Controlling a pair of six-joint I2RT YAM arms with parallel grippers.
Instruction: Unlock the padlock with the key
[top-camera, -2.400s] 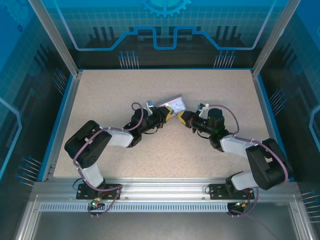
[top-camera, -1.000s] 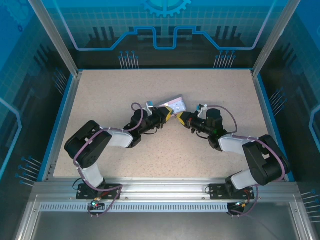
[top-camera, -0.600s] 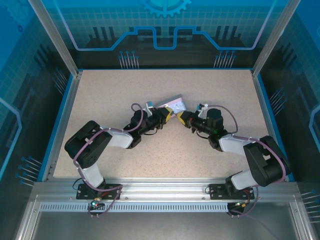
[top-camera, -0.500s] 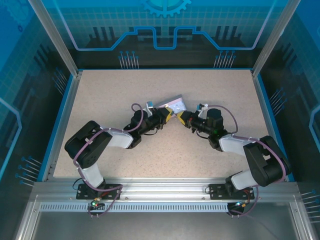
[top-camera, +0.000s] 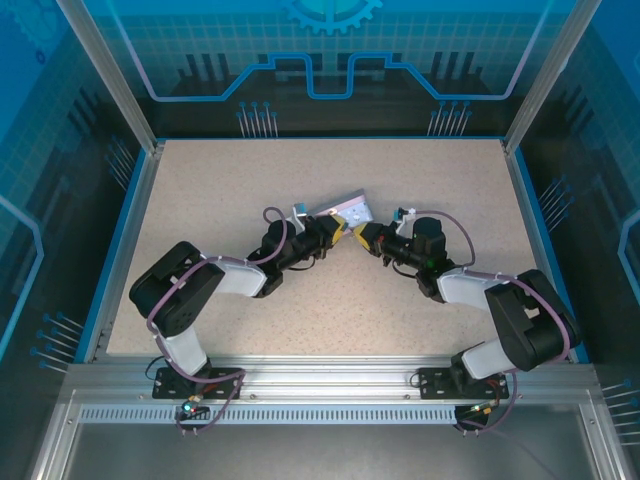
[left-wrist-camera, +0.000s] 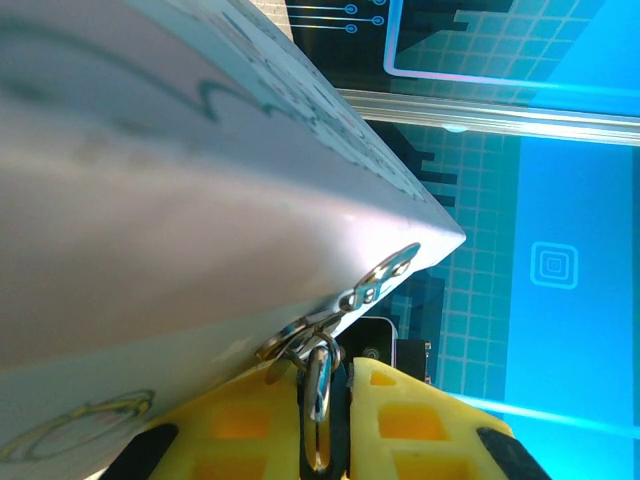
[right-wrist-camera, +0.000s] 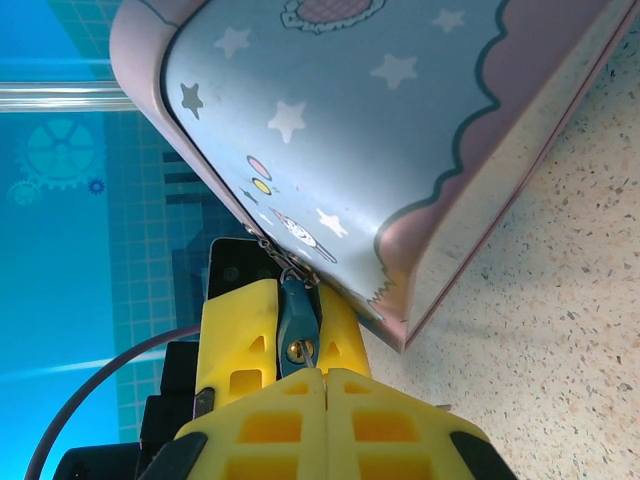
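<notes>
top external, arms (top-camera: 250, 275) bent inward, left fingers (top-camera: 337, 231) pinching padlock (right-wrist-camera: 297, 322)

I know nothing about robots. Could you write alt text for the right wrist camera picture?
A small dark teal padlock with a brassy keyhole is hooked to a pale blue star-patterned tin box and pinched by the left arm's yellow tool. The right arm's yellow tool, shut, sits just below the keyhole.

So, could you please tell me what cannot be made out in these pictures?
The key: right wrist view, hidden by the shut right gripper; whether it sits in the keyhole is unclear.
The padlock body: left wrist view, buried inside the left gripper; its shackle pokes out.
Top view: padlock and key too small, covered by both grippers.
</notes>
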